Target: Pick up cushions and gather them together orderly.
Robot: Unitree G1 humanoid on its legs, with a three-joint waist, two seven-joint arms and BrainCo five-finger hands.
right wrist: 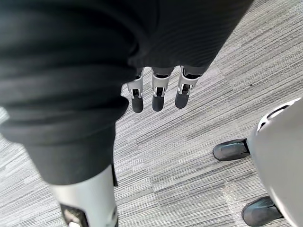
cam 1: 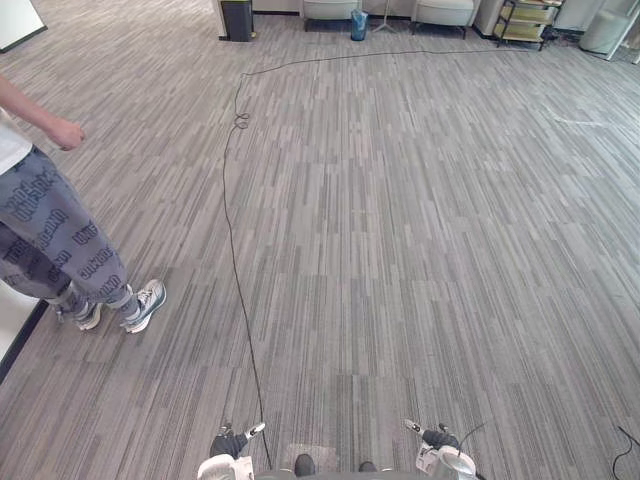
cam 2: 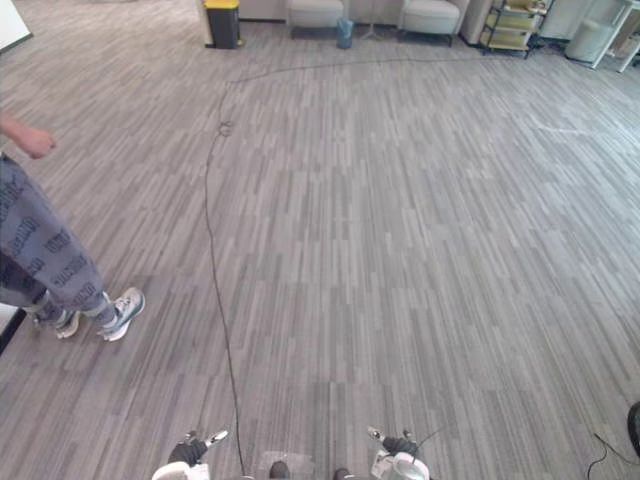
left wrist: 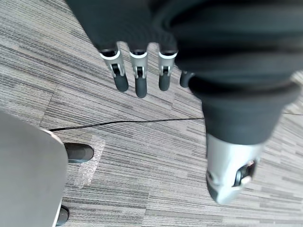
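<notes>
My left hand (cam 1: 235, 441) hangs low at the bottom edge of the eye views, over grey striped carpet (cam 1: 400, 250). In the left wrist view its fingers (left wrist: 136, 78) point down, relaxed and straight, with nothing in them. My right hand (cam 1: 432, 437) hangs the same way on the other side. Its fingers (right wrist: 159, 94) are loose above the carpet and hold nothing.
A person (cam 1: 55, 240) in patterned trousers and sneakers stands at the left, beside a white panel (cam 1: 12, 315). Along the far wall stand a black bin (cam 1: 237, 20), a blue bin (cam 1: 358, 25), two pale seats (cam 1: 444, 12) and a shelf cart (cam 1: 525, 20).
</notes>
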